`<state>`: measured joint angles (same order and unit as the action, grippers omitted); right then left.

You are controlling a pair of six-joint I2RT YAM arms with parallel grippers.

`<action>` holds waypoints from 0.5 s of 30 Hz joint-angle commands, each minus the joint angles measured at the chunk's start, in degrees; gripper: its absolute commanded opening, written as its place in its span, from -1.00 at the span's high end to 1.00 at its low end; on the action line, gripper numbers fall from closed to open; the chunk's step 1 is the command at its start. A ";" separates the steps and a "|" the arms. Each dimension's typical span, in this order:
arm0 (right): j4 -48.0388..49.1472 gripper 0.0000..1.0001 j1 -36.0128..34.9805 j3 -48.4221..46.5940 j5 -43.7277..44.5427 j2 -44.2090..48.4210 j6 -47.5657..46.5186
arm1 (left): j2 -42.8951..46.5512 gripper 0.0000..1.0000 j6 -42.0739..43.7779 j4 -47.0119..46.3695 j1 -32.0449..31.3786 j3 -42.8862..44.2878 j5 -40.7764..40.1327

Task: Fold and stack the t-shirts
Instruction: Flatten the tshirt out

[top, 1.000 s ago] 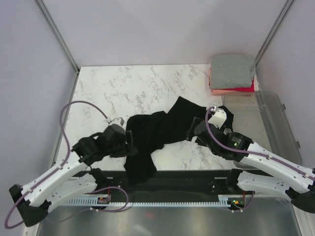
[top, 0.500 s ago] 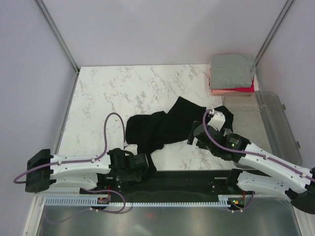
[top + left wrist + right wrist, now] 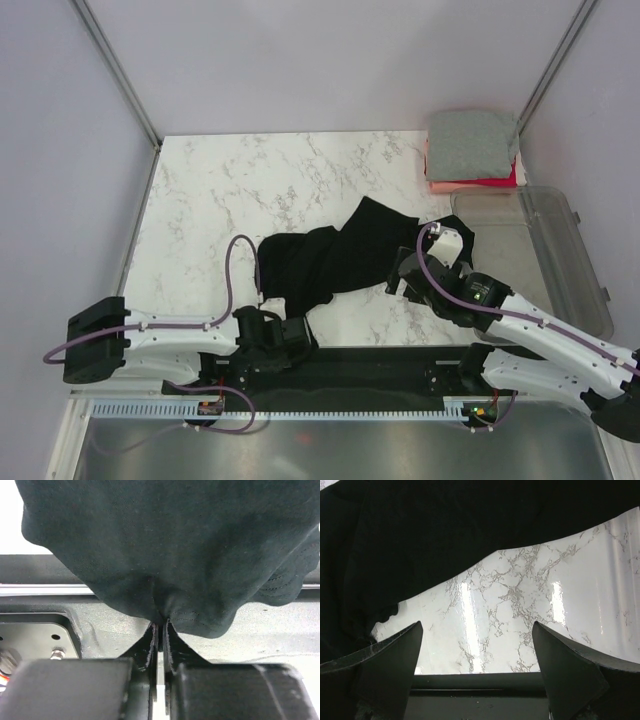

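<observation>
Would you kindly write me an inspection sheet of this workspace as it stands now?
Surface: marble table, mostly bare on its left and far side.
Job's things: black t-shirt crumpled and unfolded at the near middle; grey t-shirt folded on top of the red-pink t-shirt in the far right corner.
Clutter: clear plastic bin along the right side.
Grippers: left gripper pinching the black t-shirt's edge at the near rim; right gripper with its fingers apart, holding nothing.
Cables: purple cables looped along both arms.
Surroundings: plain walls, metal posts.
</observation>
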<state>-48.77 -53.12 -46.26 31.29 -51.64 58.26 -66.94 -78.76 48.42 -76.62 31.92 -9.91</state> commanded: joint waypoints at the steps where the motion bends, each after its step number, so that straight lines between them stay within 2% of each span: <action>1: -0.18 -0.96 0.48 0.38 0.18 1.01 -0.95 | -3.20 0.96 -1.05 -3.60 -0.37 0.85 -3.71; 4: 0.52 -0.96 0.74 0.91 -0.09 0.49 -1.48 | -0.05 0.96 0.97 1.30 0.15 6.45 -9.14; 7: 2.27 -0.96 0.83 0.38 -1.93 -1.71 -2.80 | 5.14 0.96 6.58 11.84 5.67 13.57 -15.74; 8: 2.89 -0.96 0.83 -0.31 -3.06 -3.19 -3.32 | 8.54 0.96 12.69 13.61 11.87 15.00 -17.58; 10: 4.73 -0.96 0.92 -1.54 -4.04 -4.69 -4.03 | 12.51 0.96 20.54 15.65 19.98 18.33 -18.47; 11: 5.35 -0.96 0.83 -1.99 -4.39 -6.35 -4.29 | 14.97 0.96 28.93 15.65 28.54 19.57 -19.09; 12: 5.79 -0.96 0.83 -2.60 -4.74 -7.24 -5.16 | 18.82 0.96 29.01 17.13 32.20 21.15 -20.40; 14: 6.15 -0.96 0.92 -4.61 -4.92 -10.22 -5.87 | 22.28 0.96 37.66 14.95 39.31 25.98 -21.54; 15: 6.15 -0.96 1.00 -5.32 -4.75 -11.02 -6.66 | 22.46 0.96 38.76 15.82 41.53 27.65 -23.29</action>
<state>-45.50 -52.36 -47.42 27.20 -60.55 54.19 -47.62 -54.89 59.96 -40.71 54.61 -25.91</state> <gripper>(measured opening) 0.982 0.034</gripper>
